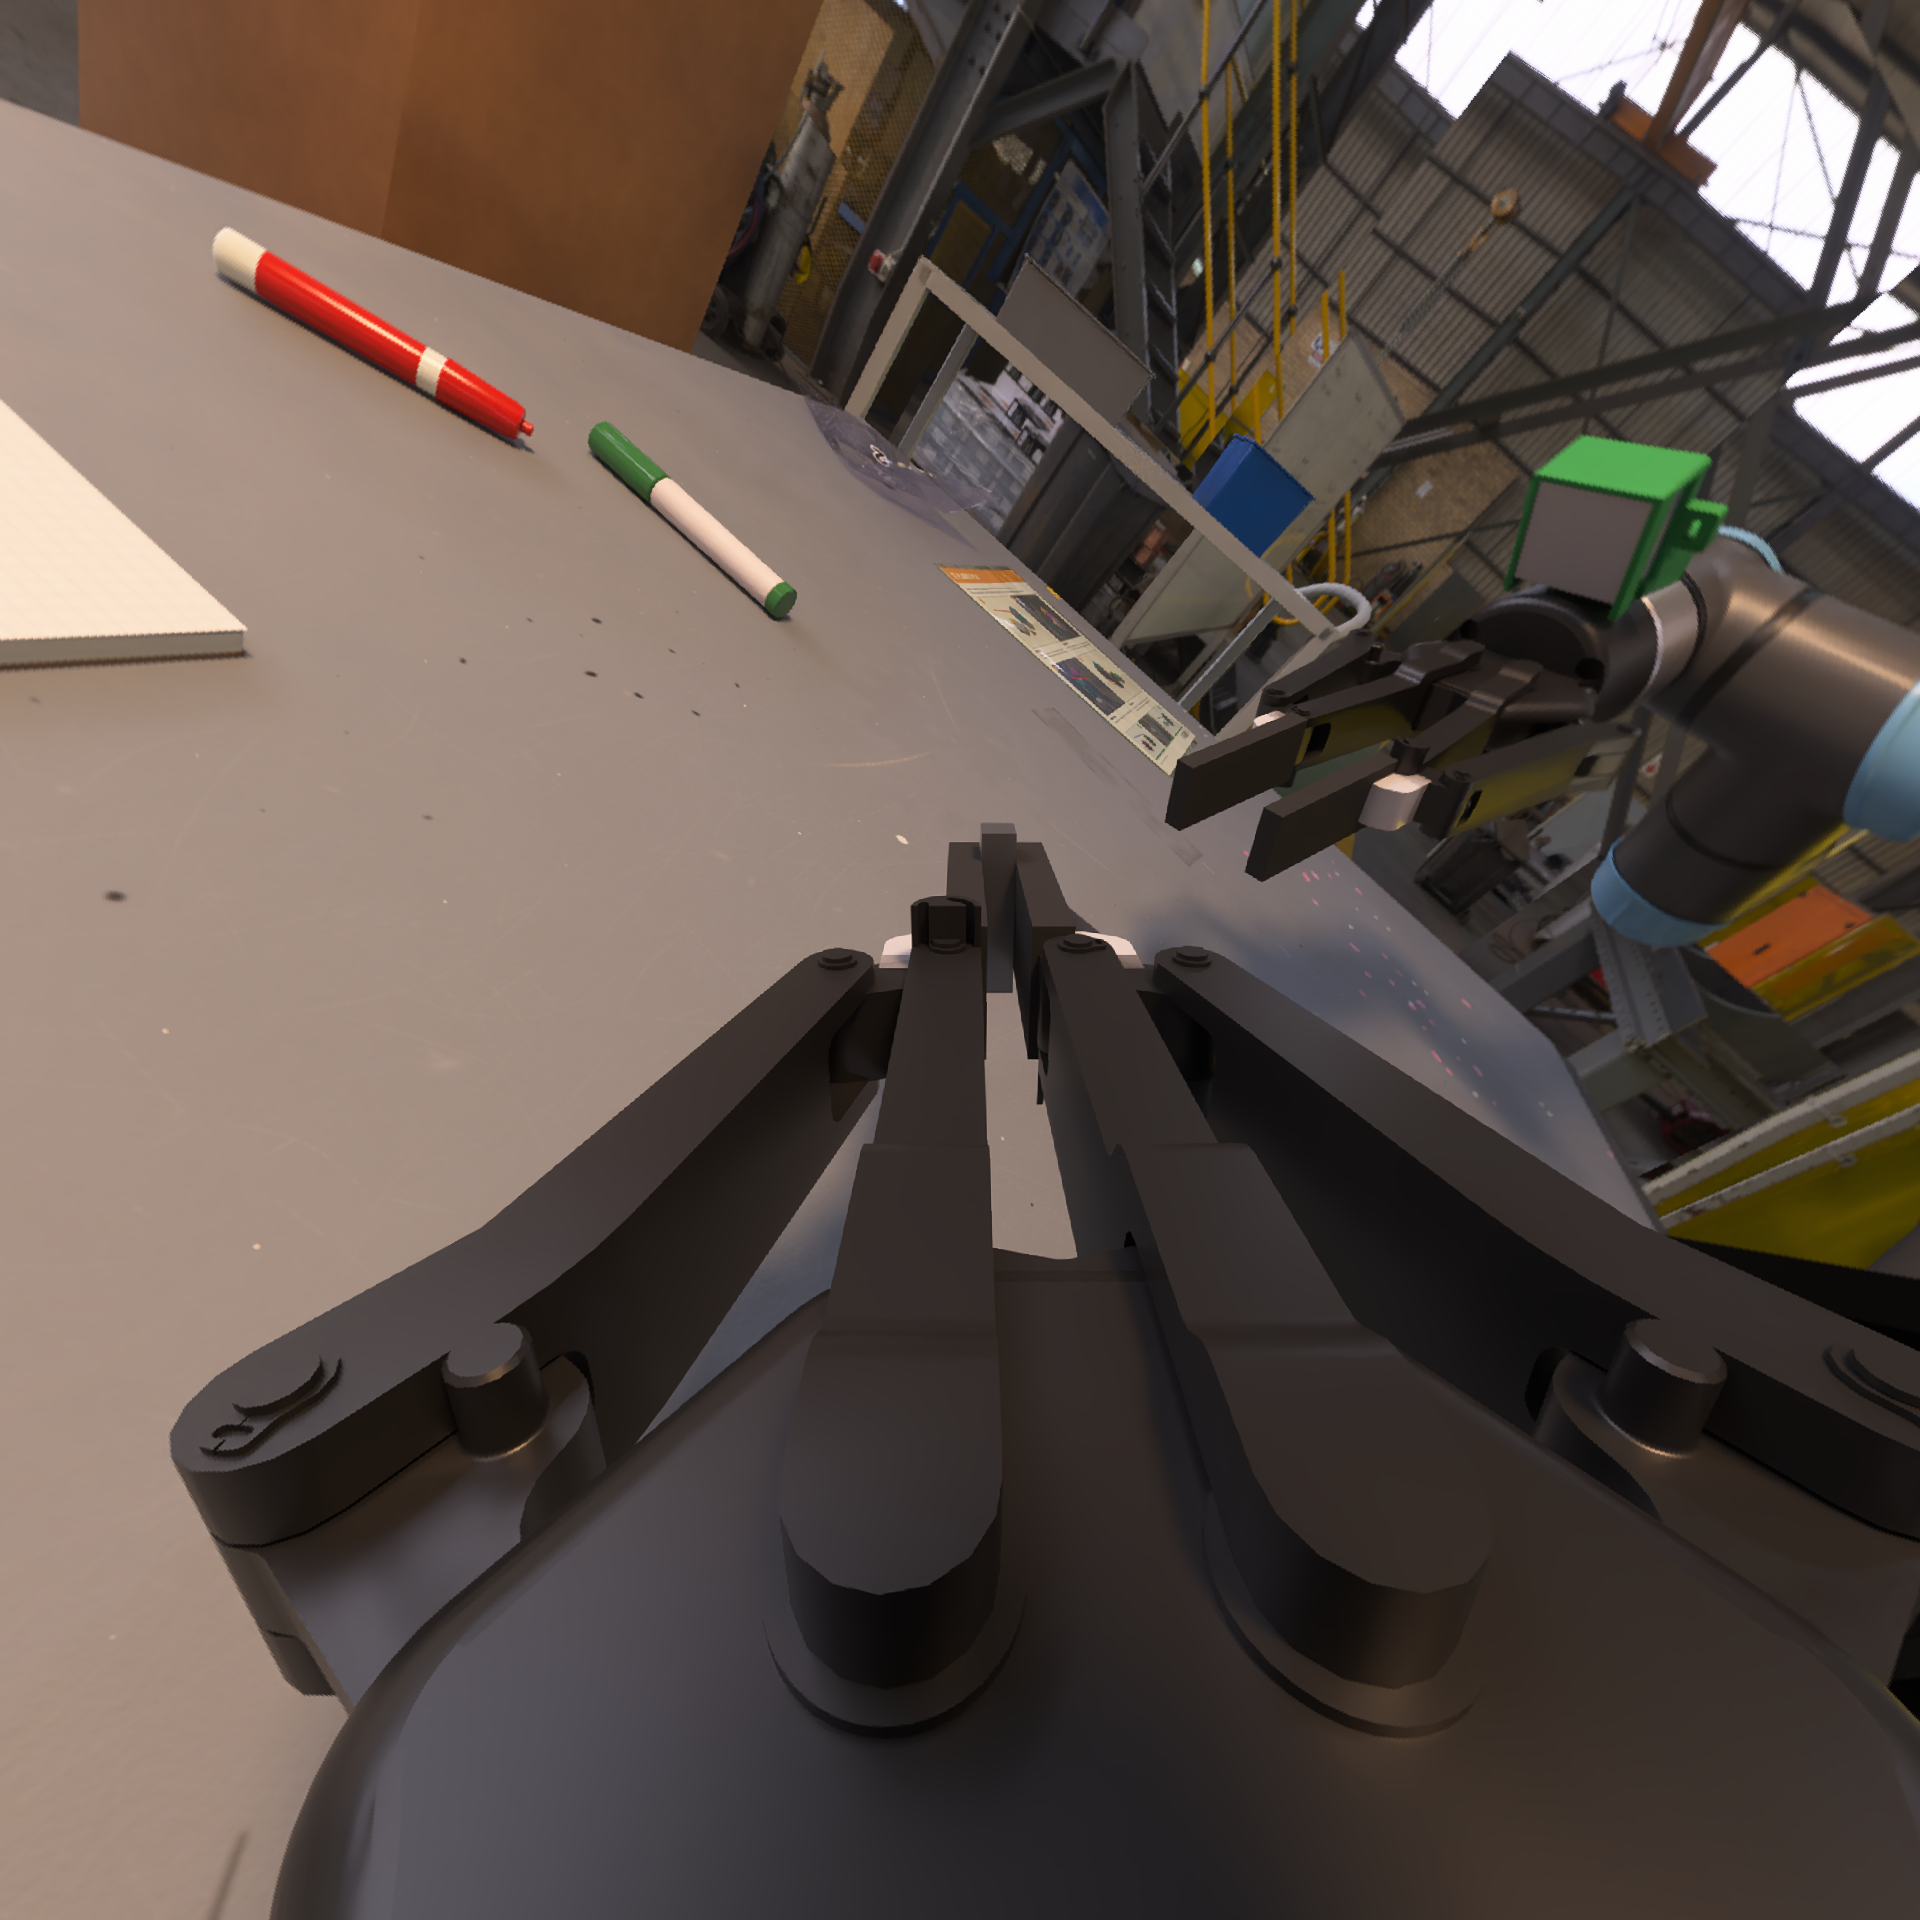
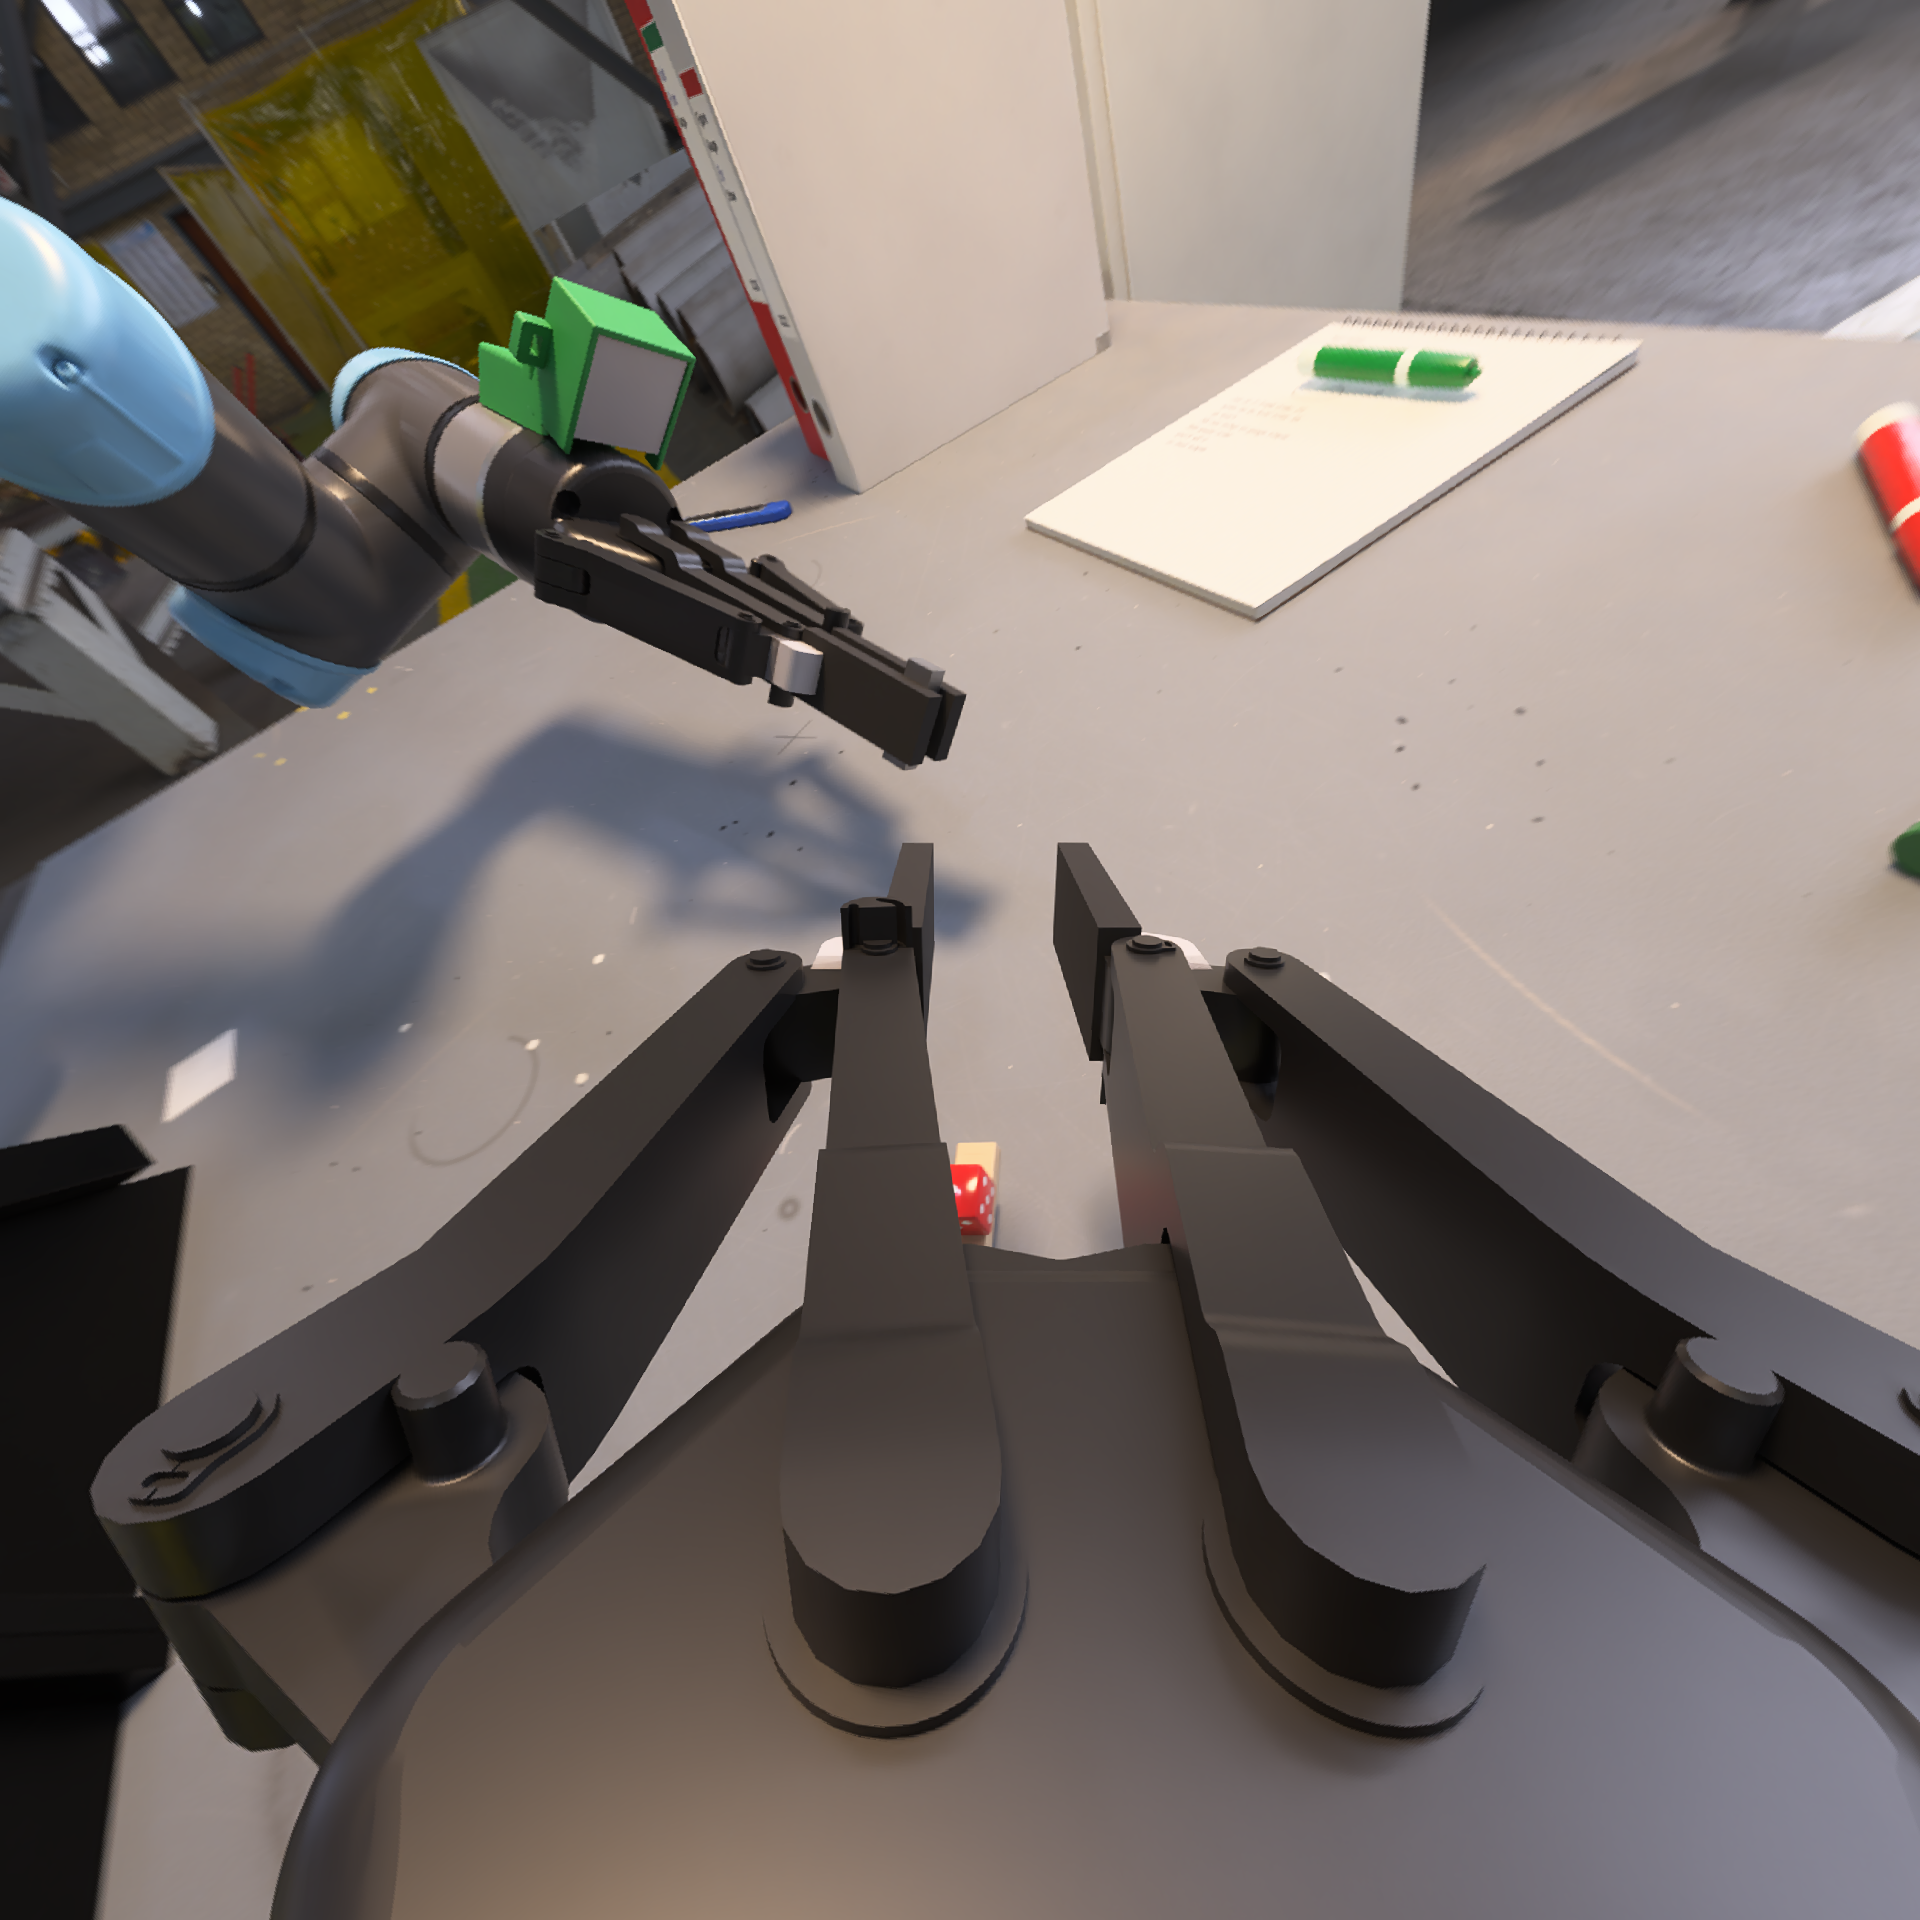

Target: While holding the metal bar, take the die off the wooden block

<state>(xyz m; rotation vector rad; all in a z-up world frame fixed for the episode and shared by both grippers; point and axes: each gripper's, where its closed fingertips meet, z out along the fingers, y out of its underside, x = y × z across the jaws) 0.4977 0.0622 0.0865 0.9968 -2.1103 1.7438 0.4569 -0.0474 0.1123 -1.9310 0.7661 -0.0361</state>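
Nearby, red marker (image 1: 366, 330), green marker (image 1: 691, 518), notepad (image 1: 94, 582) lie close together.

The right hand's fingers (image 2: 878, 1091) hide most of the die (image 2: 971, 1191) and wooden block (image 2: 980, 1158).

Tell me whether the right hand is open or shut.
Open. In its own wrist view the right hand shows a clear gap between its fingertips with bare table visible through it, nothing held.
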